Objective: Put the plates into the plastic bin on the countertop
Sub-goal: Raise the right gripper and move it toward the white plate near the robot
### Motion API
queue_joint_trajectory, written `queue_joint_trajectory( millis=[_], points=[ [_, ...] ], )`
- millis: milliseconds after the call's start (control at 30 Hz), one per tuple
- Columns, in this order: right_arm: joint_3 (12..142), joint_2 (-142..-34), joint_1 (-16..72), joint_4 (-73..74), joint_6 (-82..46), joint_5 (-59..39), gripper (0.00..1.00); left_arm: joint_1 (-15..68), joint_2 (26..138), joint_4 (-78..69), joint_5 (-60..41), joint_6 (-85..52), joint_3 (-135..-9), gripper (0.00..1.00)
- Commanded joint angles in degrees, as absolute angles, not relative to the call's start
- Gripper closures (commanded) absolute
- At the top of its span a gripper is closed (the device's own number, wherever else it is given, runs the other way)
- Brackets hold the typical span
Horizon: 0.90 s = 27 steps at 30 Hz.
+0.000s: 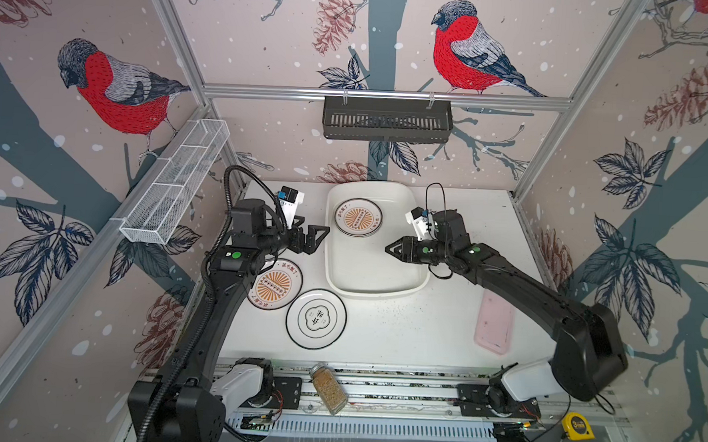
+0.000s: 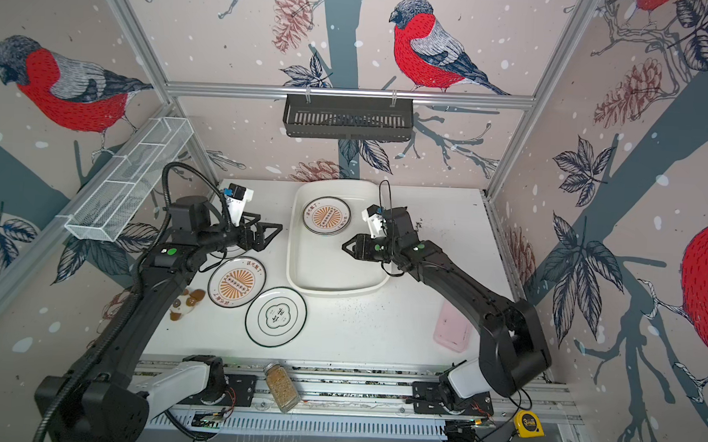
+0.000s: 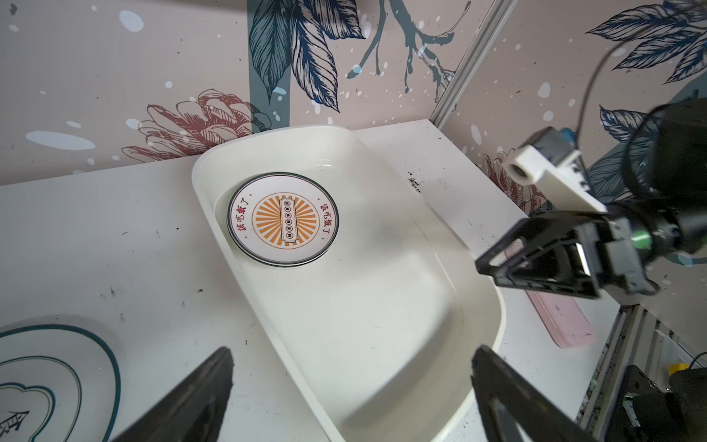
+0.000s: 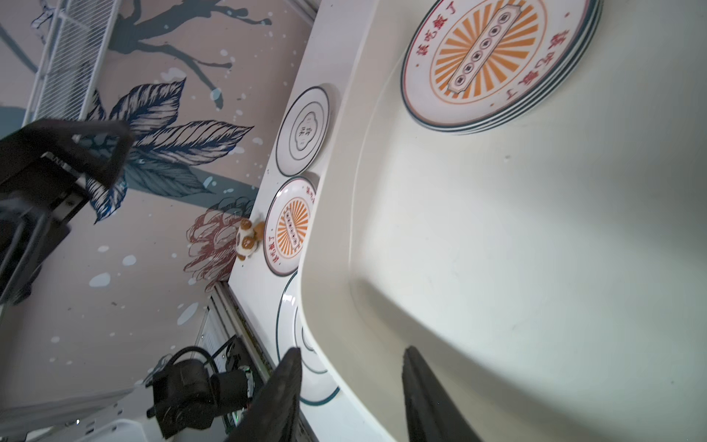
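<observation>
Both top views look down steeply from high above the front edge of the countertop (image 1: pixel 400 336) and face the back wall (image 1: pixel 281 143); they stand far enough to hold the whole scene. They are nearly equal, only shifted a little sideways, and the plastic bin (image 1: pixel 374 269) lies near the centre of the frame in both. The left wrist camera looks low and close over the left gripper (image 3: pixel 352 352), across the bin toward the right gripper (image 3: pixel 487 268). The right wrist camera is very near the bin, rolled sideways, and looks across it the opposite way. All four views share the stack of plates (image 3: pixel 283 224) inside the bin.
</observation>
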<state>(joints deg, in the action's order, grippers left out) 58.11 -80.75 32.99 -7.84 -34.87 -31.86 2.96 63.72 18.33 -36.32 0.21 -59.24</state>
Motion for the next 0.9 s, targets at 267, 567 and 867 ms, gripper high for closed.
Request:
queue_joint_trajectory(
  millis=[267, 567, 867],
  points=[
    [31.48, -59.17, 50.46, 8.99, -53.26, -19.81, 0.52, 2.81, 64.62, 17.43, -37.49, 0.08, -62.54, 0.04],
    [23.83, -58.63, 65.36, 16.84, -63.15, -2.65, 0.51, 2.93, 63.14, 19.92, -40.87, 2.35, -64.60, 0.03],
    [19.95, -63.58, 73.73, 25.68, -74.25, 11.64, 0.51, 3.74, 60.29, 17.07, -41.18, -1.76, -65.15, 0.03]
  ],
)
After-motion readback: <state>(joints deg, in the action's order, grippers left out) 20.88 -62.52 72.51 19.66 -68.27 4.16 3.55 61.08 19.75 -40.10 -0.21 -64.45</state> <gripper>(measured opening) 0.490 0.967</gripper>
